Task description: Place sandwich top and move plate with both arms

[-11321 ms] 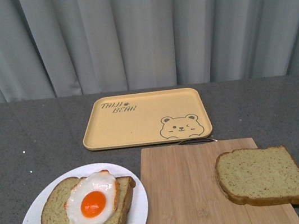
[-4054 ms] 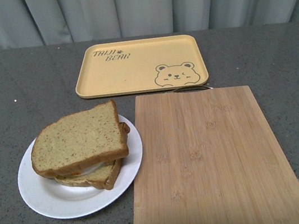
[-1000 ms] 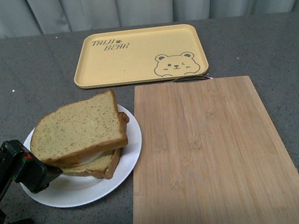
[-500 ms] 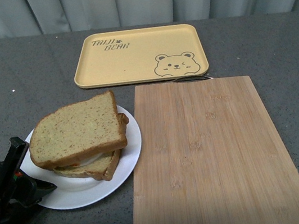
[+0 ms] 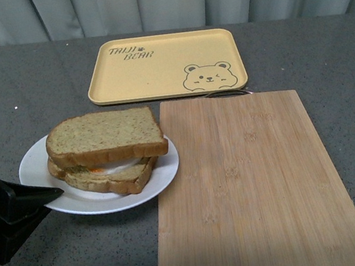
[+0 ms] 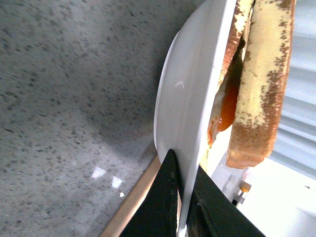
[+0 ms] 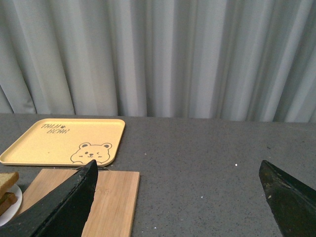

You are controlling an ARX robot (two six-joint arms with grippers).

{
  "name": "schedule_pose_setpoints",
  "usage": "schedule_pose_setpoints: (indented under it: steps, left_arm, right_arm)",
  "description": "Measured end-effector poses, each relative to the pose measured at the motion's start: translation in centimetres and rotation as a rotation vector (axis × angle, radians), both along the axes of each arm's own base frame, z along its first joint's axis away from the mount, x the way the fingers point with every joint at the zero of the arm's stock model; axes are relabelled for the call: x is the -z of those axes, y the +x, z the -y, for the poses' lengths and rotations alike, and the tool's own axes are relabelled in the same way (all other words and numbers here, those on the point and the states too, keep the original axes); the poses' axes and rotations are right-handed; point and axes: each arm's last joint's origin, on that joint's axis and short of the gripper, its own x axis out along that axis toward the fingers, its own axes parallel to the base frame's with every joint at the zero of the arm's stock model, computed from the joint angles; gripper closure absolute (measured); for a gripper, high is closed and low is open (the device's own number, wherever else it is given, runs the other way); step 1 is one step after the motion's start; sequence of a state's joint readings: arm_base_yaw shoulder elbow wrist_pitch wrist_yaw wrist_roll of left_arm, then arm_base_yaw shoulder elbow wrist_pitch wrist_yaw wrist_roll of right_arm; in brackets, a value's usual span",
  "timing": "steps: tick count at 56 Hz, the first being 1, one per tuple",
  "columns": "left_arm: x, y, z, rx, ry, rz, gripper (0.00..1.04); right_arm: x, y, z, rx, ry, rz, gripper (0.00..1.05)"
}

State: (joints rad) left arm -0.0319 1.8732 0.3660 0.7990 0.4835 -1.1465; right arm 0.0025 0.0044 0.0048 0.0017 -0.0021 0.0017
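Observation:
The sandwich top, a plain speckled bread slice, lies on the egg and lower slice on the white plate. My left gripper is shut on the plate's near-left rim, and the plate is lifted and tilted off the table. In the left wrist view the two black fingers pinch the plate edge, with the sandwich top and orange yolk beyond. My right gripper is open wide over bare grey table, far from the plate, and does not show in the front view.
The bamboo cutting board lies right beside the plate, bare. A yellow bear-print tray sits behind it, with a grey curtain at the back. The same board and tray appear in the right wrist view.
My left gripper closed on the plate's rim and lifted it, shifting plate and sandwich slightly right and tilting them. Long before, the sandwich top lay on the cutting board.

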Motion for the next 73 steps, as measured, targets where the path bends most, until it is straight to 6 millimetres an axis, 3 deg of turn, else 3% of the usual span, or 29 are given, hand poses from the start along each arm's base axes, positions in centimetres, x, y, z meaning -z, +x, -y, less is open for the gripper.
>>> schedule_pose_setpoints:
  steps: [9,15,40,49,63,73]
  left_arm:
    - [-1.7,0.6,0.7,0.016,-0.094,0.068,1.01]
    - [-2.6,2.0,1.3,0.018,-0.11,0.096,1.01]
    - [-2.6,15.9,6.8,0.056,-0.097,0.123,1.01]
    - [-1.9,19.3,8.1,0.067,-0.096,0.114,1.01]
    - [-1.3,21.9,8.7,0.065,-0.107,0.122,1.01]
    - [-0.3,22.2,8.7,0.074,-0.105,0.112,1.01]
  right_arm:
    - [0.0,0.0,0.0,0.0,0.0,0.0,0.09]
    - [0.0,0.0,0.0,0.0,0.0,0.0,0.09]
    - [0.0,0.0,0.0,0.0,0.0,0.0,0.09]
    - [0.0,0.0,0.0,0.0,0.0,0.0,0.09]
    - [0.0,0.0,0.0,0.0,0.0,0.0,0.09]
    - [0.0,0.0,0.0,0.0,0.0,0.0,0.09]
